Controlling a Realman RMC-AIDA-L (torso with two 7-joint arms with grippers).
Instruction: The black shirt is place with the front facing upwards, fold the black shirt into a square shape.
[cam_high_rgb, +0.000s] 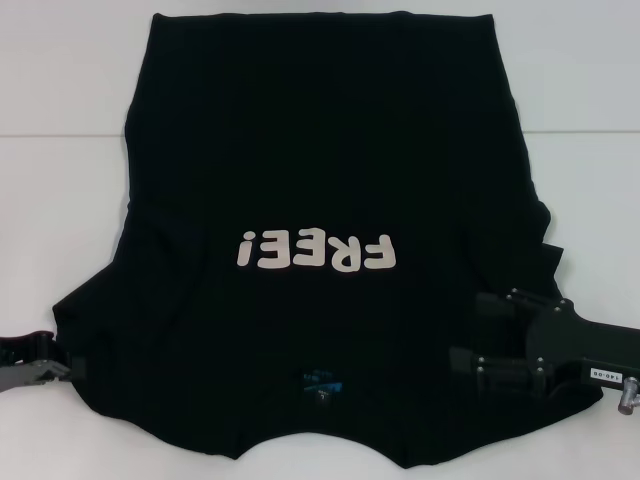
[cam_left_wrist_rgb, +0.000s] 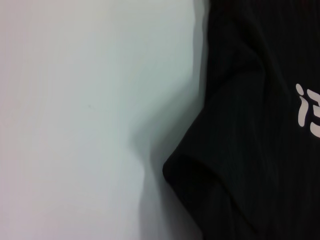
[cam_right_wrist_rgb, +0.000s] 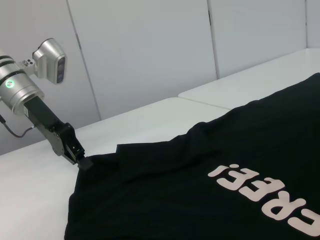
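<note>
The shirt (cam_high_rgb: 320, 180) lies spread front-up on the white table (cam_high_rgb: 60, 200), its collar end nearest the robot and its hem at the far side, so the off-white "FREE!" lettering (cam_high_rgb: 316, 251) reads upside down in the head view. A small blue label (cam_high_rgb: 322, 381) shows at the neck, between the two grippers and a little nearer the right one. The body of the cloth is mostly flat; the sleeve on the left-gripper side is bunched into soft folds, with one rounded fold standing up from the table (plain in the left wrist view, where the shirt (cam_left_wrist_rgb: 260, 150) fills the side next to bare tabletop).

The left gripper (cam_high_rgb: 62, 368) sits at the tip of that sleeve, at the shirt's outer edge. In the right wrist view the left gripper (cam_right_wrist_rgb: 82, 161) comes down at a slant from its silver arm and its dark fingers are still closing at the sleeve corner, the cloth not yet pinched. The lettering lies well away from it, toward the middle of the shirt (cam_right_wrist_rgb: 200, 200).

The right gripper (cam_high_rgb: 470, 335) lies over the opposite shoulder, its two black fingers pointing in toward the label and set apart from each other, one at the farther side and one nearer. No cloth is caught between them. Behind it the shirt's side edge is rumpled into small pleats.
</note>
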